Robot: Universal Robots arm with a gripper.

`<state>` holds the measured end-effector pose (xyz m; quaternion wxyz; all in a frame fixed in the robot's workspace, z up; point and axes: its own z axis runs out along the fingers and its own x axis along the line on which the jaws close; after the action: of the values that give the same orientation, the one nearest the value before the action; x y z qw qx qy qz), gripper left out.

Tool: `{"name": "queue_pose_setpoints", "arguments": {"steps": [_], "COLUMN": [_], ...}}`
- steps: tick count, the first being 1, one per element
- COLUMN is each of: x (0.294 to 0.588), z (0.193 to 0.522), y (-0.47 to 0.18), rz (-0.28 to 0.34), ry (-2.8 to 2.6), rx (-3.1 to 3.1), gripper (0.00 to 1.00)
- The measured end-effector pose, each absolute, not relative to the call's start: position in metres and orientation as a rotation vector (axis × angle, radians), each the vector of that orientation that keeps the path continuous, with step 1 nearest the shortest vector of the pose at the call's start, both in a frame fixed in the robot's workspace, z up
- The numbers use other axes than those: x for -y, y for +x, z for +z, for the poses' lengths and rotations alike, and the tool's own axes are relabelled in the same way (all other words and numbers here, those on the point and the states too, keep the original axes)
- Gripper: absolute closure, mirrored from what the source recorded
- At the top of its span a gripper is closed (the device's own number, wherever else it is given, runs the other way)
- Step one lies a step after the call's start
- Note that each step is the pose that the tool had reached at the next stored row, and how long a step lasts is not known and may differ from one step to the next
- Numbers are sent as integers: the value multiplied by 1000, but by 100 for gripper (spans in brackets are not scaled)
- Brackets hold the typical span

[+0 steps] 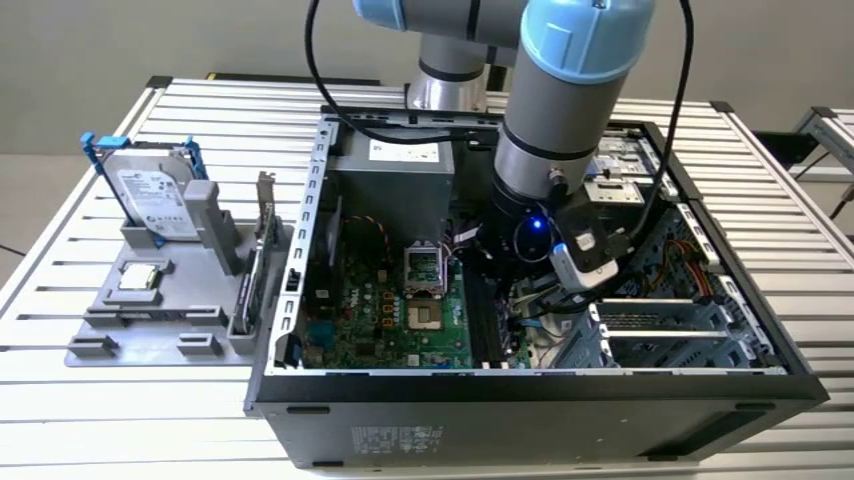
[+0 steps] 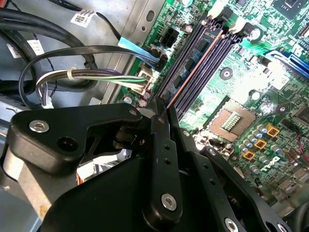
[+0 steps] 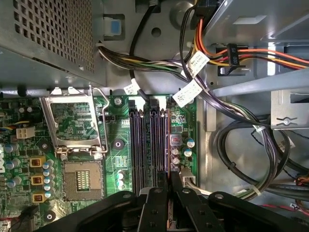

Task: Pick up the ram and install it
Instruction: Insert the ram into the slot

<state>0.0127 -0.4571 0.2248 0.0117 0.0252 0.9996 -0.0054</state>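
The arm (image 1: 561,90) comes down steeply from above, its grey tube and blue-capped joint leaning toward the exterior view's right, the wrist low with a small blue light glowing on it. The black gripper (image 2: 161,113) points downward. In both wrist views its jaws stand drawn close together, fingers (image 3: 157,203) nearly parallel, with a thin edge between their tips.

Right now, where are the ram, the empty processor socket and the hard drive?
ram (image 2: 193,72): second wrist view, its orange-lit top edge above the slots.
empty processor socket (image 3: 82,180): first wrist view, its contact field.
hard drive (image 1: 154,198): exterior view, its labelled silver face.
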Motion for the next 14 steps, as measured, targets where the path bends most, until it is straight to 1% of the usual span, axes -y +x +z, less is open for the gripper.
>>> {"name": "queue_pose_setpoints", "arguments": {"steps": [14], "x": [459], "z": [225], "y": [11], "rz": [-16], "ry": [68], "rx": [-3117], "gripper": [100]}}
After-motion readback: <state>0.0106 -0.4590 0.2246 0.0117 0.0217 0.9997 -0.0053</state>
